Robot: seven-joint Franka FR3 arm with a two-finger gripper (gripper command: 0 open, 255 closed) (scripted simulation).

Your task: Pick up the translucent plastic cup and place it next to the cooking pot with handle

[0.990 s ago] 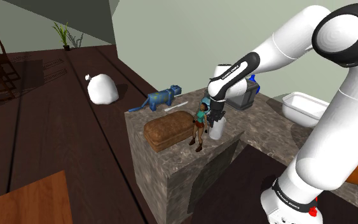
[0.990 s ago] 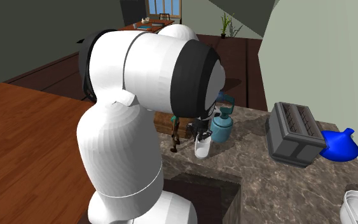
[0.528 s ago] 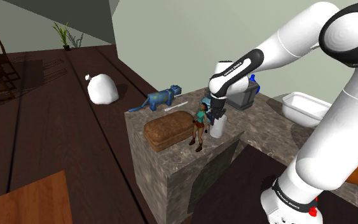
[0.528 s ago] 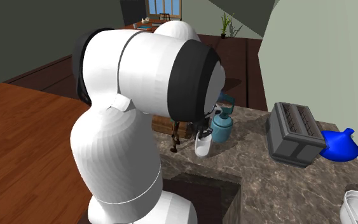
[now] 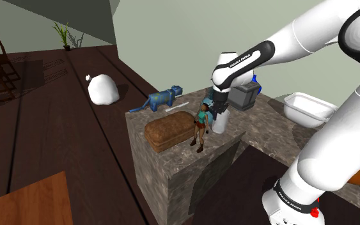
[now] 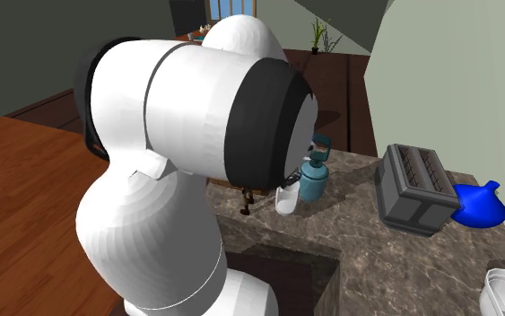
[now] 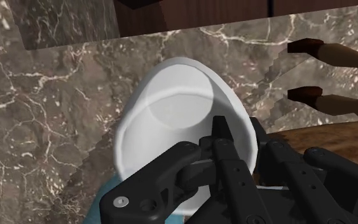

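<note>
White and plain in colour, the cup (image 7: 174,114) is clasped by the gripper (image 7: 247,145). In the wrist view the black fingers (image 7: 220,137) are closed on its wall near the rim, one inside the mouth and one outside. The cup is upright, with its mouth turned toward the camera on the hand.

In the second exterior view the cup (image 6: 285,199) is over the marble counter (image 6: 358,238), just beside the teal pot (image 6: 313,179), on that view's left of it. I cannot tell if its bottom touches the counter.

In the shoulder view a doll (image 5: 201,124) stands close to the cup (image 5: 219,122), on its left, and a brown loaf (image 5: 167,131) lies further left. The gripper (image 5: 217,112) comes down on the cup from above. Beyond the gripper a grey toaster (image 5: 244,96) stands on the same counter, and a white tub (image 5: 307,107) is well apart toward the shoulder view's right.
</note>
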